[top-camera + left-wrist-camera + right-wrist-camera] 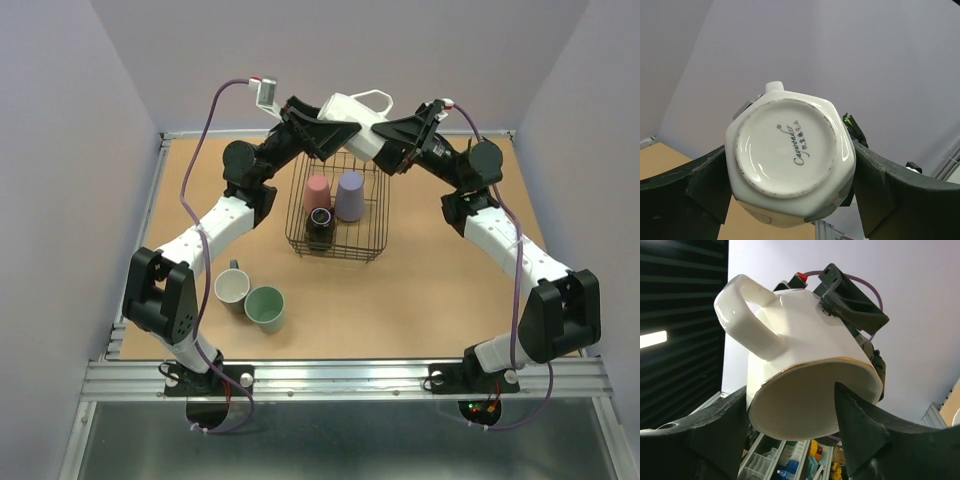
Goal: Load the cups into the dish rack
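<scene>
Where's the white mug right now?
Top view: the white mug is held aloft between the left gripper and right gripper, above the far edge of the dish rack.

Above the far edge of the dish rack (372, 248), your left gripper (322, 132) and right gripper (388, 138) crowd the white mug (350, 110), closing off that approach. Inside, the pink cup (317, 190), lavender cup (350, 195) and dark brown cup (320, 228) fill the left and middle. The near right corner is open. A grey-blue mug (232, 287) and pale green cup (265, 307) stand beside the left arm (215, 235).

Mug (350, 110) above rack (378, 215) (three cups (349, 195) inside)
</scene>
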{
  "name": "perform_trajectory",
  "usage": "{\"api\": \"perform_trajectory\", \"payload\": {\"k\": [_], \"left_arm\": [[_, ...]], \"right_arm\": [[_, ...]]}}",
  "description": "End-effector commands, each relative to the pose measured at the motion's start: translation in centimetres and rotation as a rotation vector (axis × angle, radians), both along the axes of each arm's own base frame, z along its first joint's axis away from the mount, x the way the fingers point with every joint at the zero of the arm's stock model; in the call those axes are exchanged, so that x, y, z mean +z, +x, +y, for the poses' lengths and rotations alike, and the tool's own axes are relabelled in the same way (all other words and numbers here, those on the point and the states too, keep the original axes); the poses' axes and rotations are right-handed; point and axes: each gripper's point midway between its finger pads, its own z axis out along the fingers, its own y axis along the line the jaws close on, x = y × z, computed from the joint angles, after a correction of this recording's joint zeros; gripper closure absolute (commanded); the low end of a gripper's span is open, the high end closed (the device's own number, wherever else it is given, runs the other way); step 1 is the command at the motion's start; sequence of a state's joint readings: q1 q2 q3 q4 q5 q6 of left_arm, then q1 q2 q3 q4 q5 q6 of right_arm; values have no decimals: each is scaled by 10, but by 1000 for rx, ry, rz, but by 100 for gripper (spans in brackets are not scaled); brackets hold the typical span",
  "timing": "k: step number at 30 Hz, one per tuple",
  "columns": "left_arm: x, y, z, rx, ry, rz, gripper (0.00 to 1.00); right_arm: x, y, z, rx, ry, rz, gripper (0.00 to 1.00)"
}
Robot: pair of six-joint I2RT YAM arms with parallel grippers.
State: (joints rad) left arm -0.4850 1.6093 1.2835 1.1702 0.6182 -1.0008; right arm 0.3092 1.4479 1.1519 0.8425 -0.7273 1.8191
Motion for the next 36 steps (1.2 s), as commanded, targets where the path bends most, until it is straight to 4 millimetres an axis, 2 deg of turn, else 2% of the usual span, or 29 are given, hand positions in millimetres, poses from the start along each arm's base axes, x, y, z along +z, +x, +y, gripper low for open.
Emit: {"api": "perform_trajectory", "payload": {"k": [1,2,5,6,8,9,10,11,12,15,16,18,22,26,31,32,35,36], "left_arm": [[59,-49,25,47,-75,-221,100],[55,-45,25,60,-56,-205,100],[44,-36,28,110,-16,-179,100],[44,-36,30,125,-6,-181,100],[28,-26,29,158,47,-142,100],[26,-25,31,183,65,-161,100],[21,-23,30,193,81,-155,100],[9,-20,30,201,106,-126,100],[-2,-19,29,207,127,-119,100],[-15,-17,32,230,139,-95,100],[-24,-15,33,244,155,-89,100],[-33,-12,32,257,183,-77,100],[-60,-7,22,284,272,-72,100],[-85,-8,8,280,346,-68,100],[-126,-10,-13,271,465,-59,100],[-137,-8,-17,274,495,-42,100],[-150,-6,-26,297,551,-62,100],[-164,0,-27,318,593,-39,100]], "right_arm": [[-8,-18,3,18,-68,-52,24],[-11,-18,2,15,-82,-50,6],[-28,-18,-5,-8,-148,-27,1],[-31,-19,-8,-19,-170,-26,0],[-54,-13,-19,-77,-293,4,0],[-54,-8,-26,-122,-351,1,0],[-84,-5,-33,-146,-478,56,0],[-84,1,-45,-206,-524,61,0],[-104,3,-57,-235,-600,103,0],[-114,-3,-71,-270,-651,118,0],[-125,-4,-78,-283,-683,144,0],[-133,-7,-82,-299,-716,156,0],[-158,-14,-97,-344,-830,206,0],[-173,-15,-108,-378,-905,241,0],[-180,-18,-112,-389,-934,265,0],[-183,-19,-113,-391,-938,270,0],[-186,-21,-114,-395,-944,277,0],[-187,-22,-115,-396,-947,282,0]]}}
